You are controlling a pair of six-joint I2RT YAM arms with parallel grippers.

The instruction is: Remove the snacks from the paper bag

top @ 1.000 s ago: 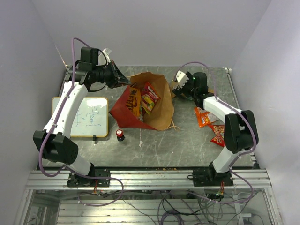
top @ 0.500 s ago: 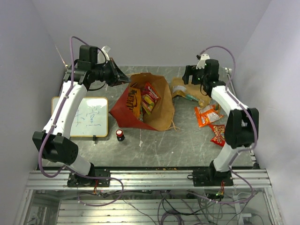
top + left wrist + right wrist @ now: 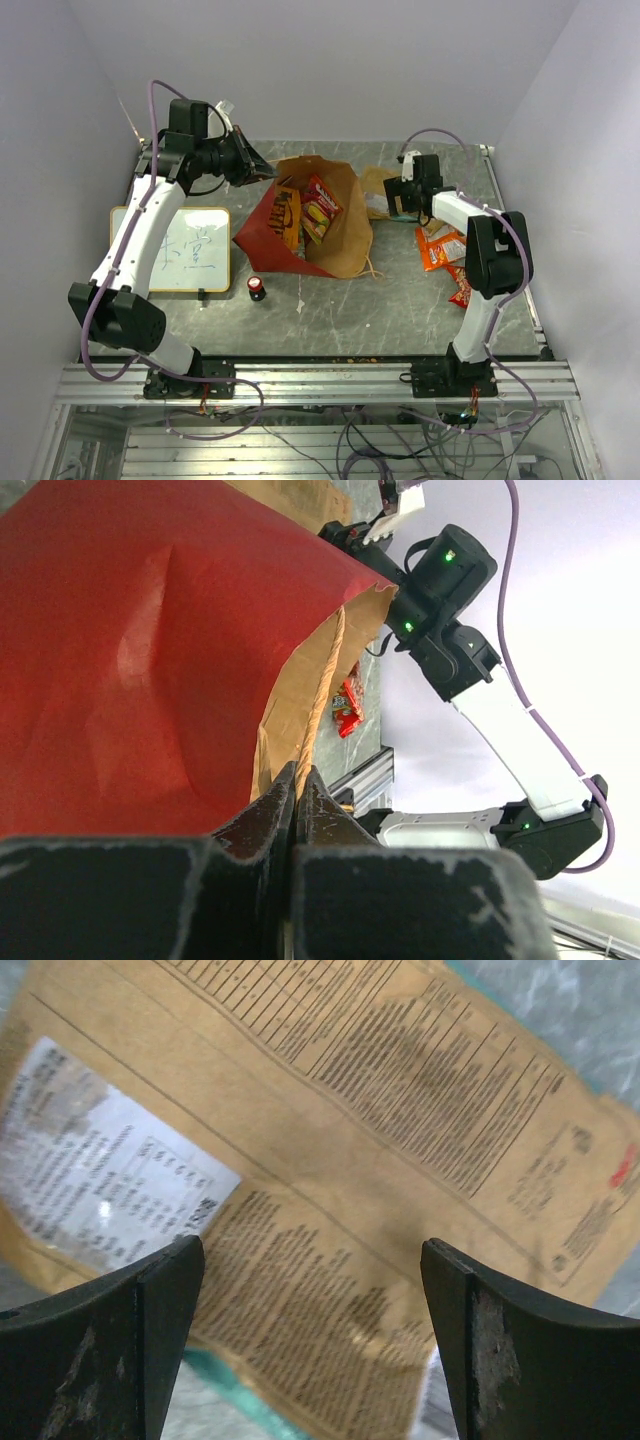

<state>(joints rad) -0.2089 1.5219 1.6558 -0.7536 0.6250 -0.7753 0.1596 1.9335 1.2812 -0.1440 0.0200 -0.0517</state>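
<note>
The paper bag [image 3: 262,222], red outside and brown inside, lies open in the middle of the table. An orange snack bag [image 3: 288,215] and a red chip bag [image 3: 321,206] show in its mouth. My left gripper [image 3: 258,167] is shut on the bag's cord handle [image 3: 305,742] and holds its far-left rim up; the red bag wall [image 3: 130,650] fills the left wrist view. My right gripper [image 3: 400,200] is open, close above a tan pack with teal edges [image 3: 330,1160] that lies right of the bag [image 3: 378,186]. Its fingers [image 3: 150,1340] straddle the pack without touching.
An orange packet [image 3: 440,246] and a red packet [image 3: 464,287] lie on the table at the right. A white board with writing [image 3: 185,248] lies at the left, and a small red-and-black cylinder [image 3: 256,288] stands in front of the bag. Walls close in the back and sides.
My right gripper left the tan-teal pack on the table right of the bag, swung up and back, and has come down over the pack again. The left arm has not moved.
</note>
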